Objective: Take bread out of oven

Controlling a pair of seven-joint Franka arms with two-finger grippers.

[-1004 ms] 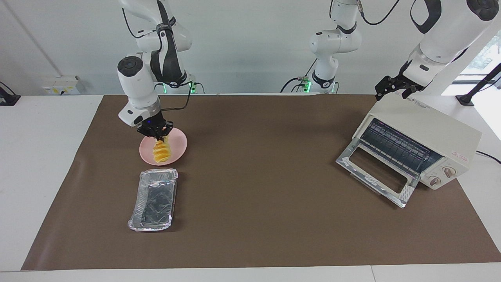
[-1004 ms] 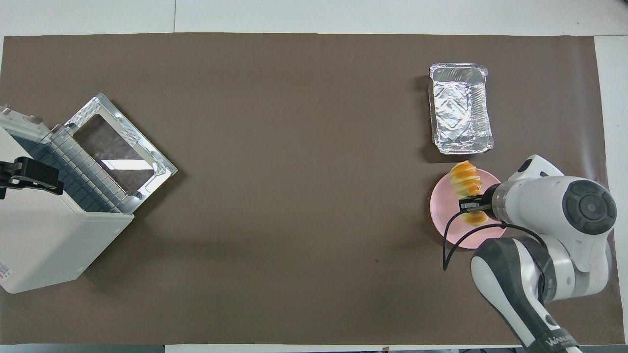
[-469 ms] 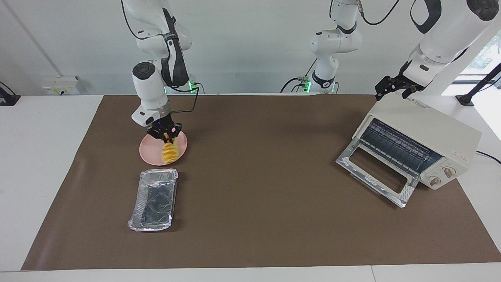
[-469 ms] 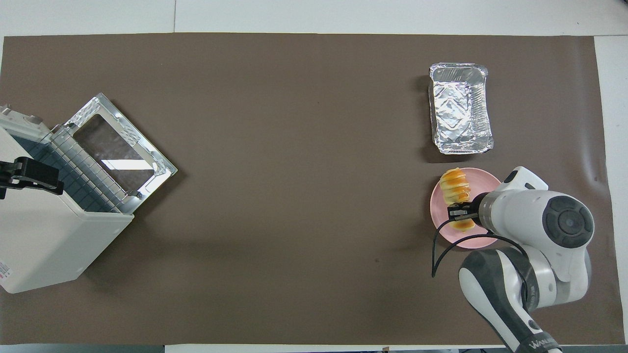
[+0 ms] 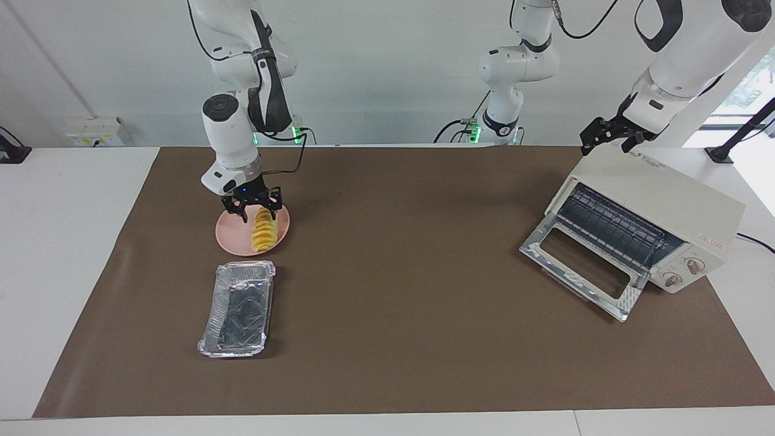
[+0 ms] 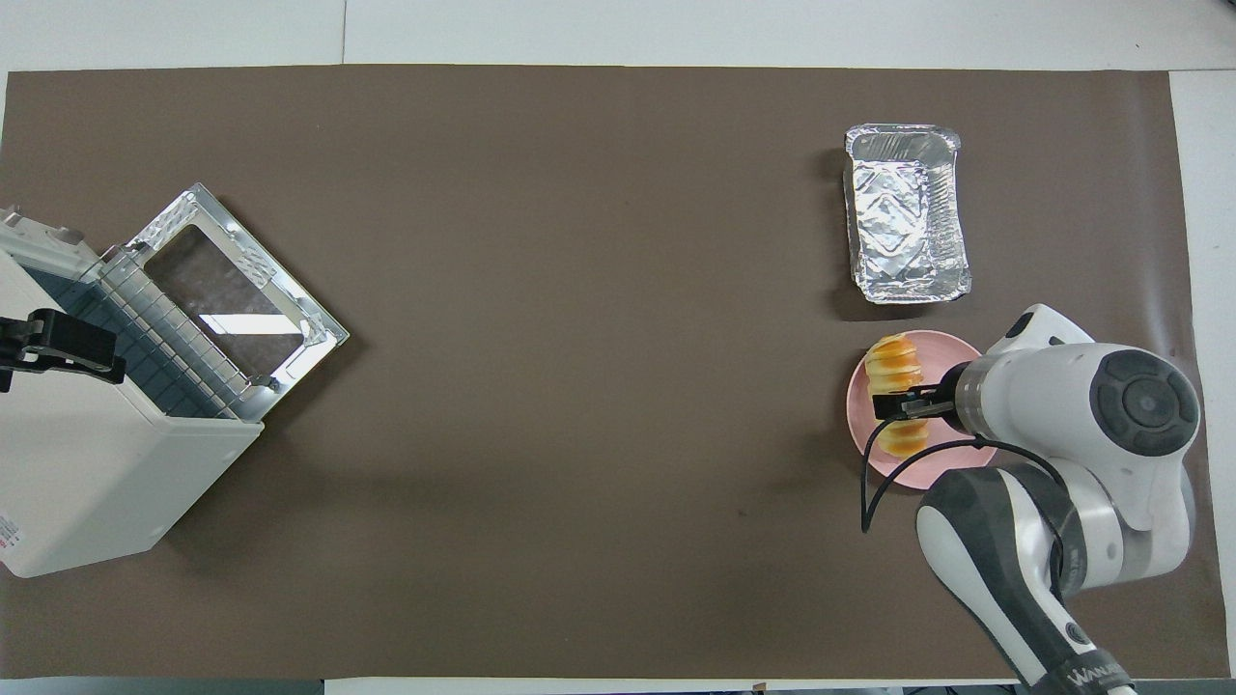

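Observation:
The golden ridged bread (image 5: 264, 232) lies on the round pink plate (image 5: 227, 237) at the right arm's end of the table; it also shows in the overhead view (image 6: 892, 359). My right gripper (image 5: 254, 209) is open just above the bread's end nearer the robots, fingers spread to either side, and appears in the overhead view (image 6: 903, 403). The cream-white oven (image 5: 666, 200) stands at the left arm's end with its glass door (image 5: 581, 266) folded down and its wire rack bare. My left gripper (image 5: 608, 136) rests at the oven's top edge.
A crinkled silver foil tray (image 5: 237, 307) lies just farther from the robots than the plate, also in the overhead view (image 6: 906, 227). A brown mat (image 5: 399, 242) covers the table between plate and oven.
My right gripper has lowered the bread onto the pink plate, opened, and let it go. The bread now lies flat. The left arm has not moved.

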